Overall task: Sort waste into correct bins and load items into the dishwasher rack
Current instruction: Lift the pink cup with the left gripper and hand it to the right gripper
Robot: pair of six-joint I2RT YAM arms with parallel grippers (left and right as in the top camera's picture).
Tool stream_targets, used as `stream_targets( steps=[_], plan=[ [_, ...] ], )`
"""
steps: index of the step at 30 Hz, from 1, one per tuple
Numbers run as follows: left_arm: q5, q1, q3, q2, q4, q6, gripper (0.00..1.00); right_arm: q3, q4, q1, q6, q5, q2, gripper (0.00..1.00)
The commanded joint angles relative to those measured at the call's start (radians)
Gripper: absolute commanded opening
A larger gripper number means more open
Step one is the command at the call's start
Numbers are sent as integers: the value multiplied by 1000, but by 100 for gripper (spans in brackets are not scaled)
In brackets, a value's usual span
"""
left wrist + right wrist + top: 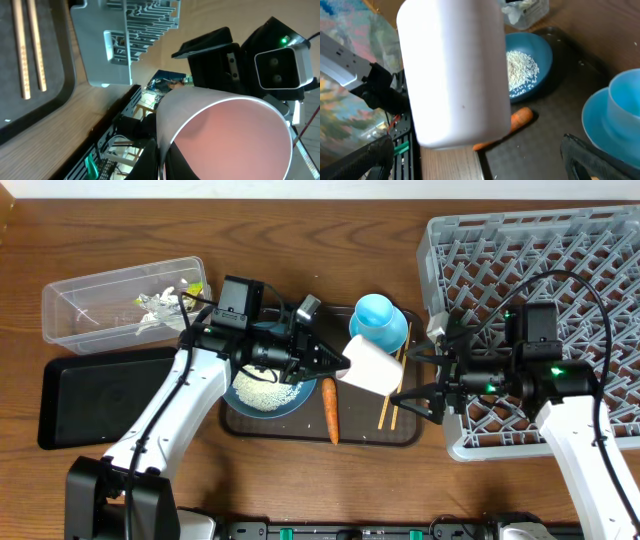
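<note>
So the left end effector [343,366] is pinching the small white-pink cup [372,367] by its rim, above the bench [300,240] at 6 o'clock of the light-blue cup [376,315], with the right end effector [413,377] gaping empty at its 3 o'clock; it's seeming light, rigid and slick, so grab mid-wall.

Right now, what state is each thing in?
White-pink cup: held tilted in the air by the left hand.
Right hand: open, beside the cup.
Blue bowl: upright, holding rice.
Carrot: lying on the brown tray.
Chopsticks: lying on that tray.
Light-blue cup: upright on its saucer.
Clear tub: holds wrapper scraps.
Black tray: empty.
Rack: no dishes visible.
</note>
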Motion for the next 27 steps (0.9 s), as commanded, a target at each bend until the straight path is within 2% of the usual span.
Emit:
stream_targets(
  steps=[1, 9, 17, 23, 27],
  plan=[
    [36, -9, 22, -3, 27, -47, 6, 18, 23, 42, -11, -40, 6, 99],
    [20, -45, 22, -3, 44, -56, 6, 18, 129, 72, 58, -40, 6, 98],
    [17, -47, 22, -3, 52, -76, 7, 18, 138, 94, 64, -29, 6, 73],
    [17, -47, 22, -3, 61, -82, 7, 18, 138, 109, 64, -12, 6, 74],
    [17, -47, 22, -3, 63, -82, 7, 18, 138, 111, 64, -6, 6, 68]
  ],
)
